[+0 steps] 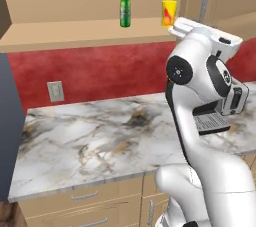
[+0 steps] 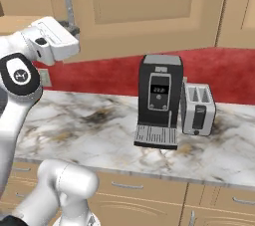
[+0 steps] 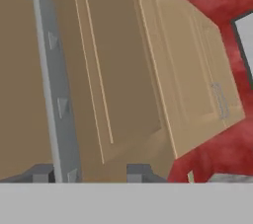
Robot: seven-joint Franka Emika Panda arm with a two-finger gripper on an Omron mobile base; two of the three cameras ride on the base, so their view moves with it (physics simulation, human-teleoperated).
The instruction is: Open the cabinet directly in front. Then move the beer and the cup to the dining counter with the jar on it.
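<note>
Cabinet (image 1: 90, 1) partly open on the left side, shelf bare to view; first step still under way. Nothing carried yet: beer (image 1: 125, 5) and cup (image 1: 169, 13) both upright on the shelf, apart from each other, beer well to the left of the gripper (image 3: 89, 172), cup just left of it and close by the wrist. Dining counter and jar out of sight, so both transfers remain.

Seen from the hand camera: silver bar handle (image 3: 53, 80) standing between the two dark fingertips (image 3: 42, 173), nearer the left one; jaws parted around it, actual contact impossible to judge. Door panel (image 3: 113, 65) directly ahead of the tool, swung out from the wall. Further right, past the gripper: neighbouring closed door (image 2: 144, 6), coffee machine (image 2: 159, 101) and toaster (image 2: 198, 108) below on the worktop (image 2: 99, 130).
</note>
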